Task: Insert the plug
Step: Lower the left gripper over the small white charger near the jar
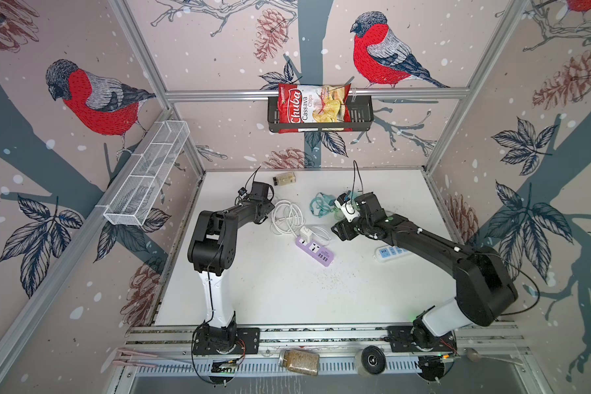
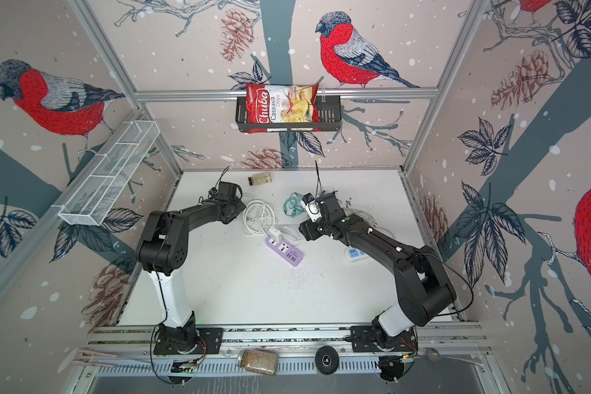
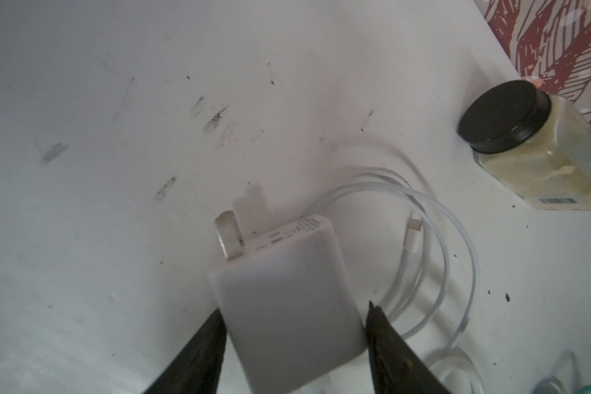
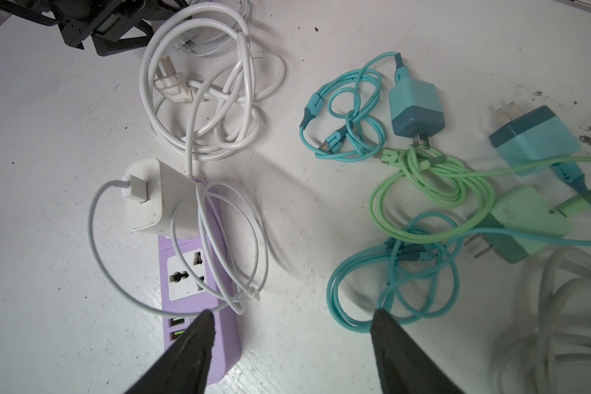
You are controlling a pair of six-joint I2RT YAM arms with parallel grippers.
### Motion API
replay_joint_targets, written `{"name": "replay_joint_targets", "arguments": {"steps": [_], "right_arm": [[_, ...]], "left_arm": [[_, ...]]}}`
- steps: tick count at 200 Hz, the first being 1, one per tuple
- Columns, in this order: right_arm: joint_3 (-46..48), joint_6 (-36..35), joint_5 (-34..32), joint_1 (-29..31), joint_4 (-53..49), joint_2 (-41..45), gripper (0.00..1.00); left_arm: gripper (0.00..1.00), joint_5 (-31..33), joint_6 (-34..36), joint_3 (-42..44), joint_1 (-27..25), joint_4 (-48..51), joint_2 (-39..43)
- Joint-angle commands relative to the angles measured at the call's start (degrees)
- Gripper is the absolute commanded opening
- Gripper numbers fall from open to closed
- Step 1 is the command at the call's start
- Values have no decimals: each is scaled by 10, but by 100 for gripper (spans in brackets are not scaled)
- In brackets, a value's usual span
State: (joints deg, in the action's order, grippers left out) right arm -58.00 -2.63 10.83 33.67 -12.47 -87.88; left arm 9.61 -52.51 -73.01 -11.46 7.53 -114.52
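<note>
Left gripper [image 3: 294,308] fingers flank the white charger [image 3: 284,290], though a firm pinch cannot be told. A squarer hold, with the prongs [image 3: 227,238] clear beyond the fingertips, looks wise. Right gripper [image 4: 293,313] hovers with fingers spread and empty, beside the purple power strip [image 4: 227,341].

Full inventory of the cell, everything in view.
purple power strip: 1, purple, table centre
plugged charger: 1, white, in the purple power strip
white adapter: 1, white, between left gripper jaws
white cord: 1 coil, white, behind the strip
small adapters: 3, two teal, one green, cables tangled, centre back
second strip: 1, white-blue, table right
jar: 1, black lid, lying at back
chips bag: 1, red, in black basket on back rail
mesh basket: 1, white, left wall
grain jar, black disc, spoon: 1 each, front ledge
pink sticks: 2, pink, front ledge left
left gripper: black, closed on white adapter
right gripper: black, open, empty, over table centre
</note>
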Motion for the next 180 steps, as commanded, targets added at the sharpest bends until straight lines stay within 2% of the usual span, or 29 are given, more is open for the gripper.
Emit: {"name": "replay_joint_targets", "arguments": {"steps": [1,123,180], "right_arm": [[2,8,15,-3,17,6,74],[6,6,28,-9,23,6,74],[10,5,39,-9,27,5,75]], "left_arm": [[65,17,2,-5,1,2,3],[66,26,23,-48,5,35,-20],[73,31,64,-59,25,75,-16]]}}
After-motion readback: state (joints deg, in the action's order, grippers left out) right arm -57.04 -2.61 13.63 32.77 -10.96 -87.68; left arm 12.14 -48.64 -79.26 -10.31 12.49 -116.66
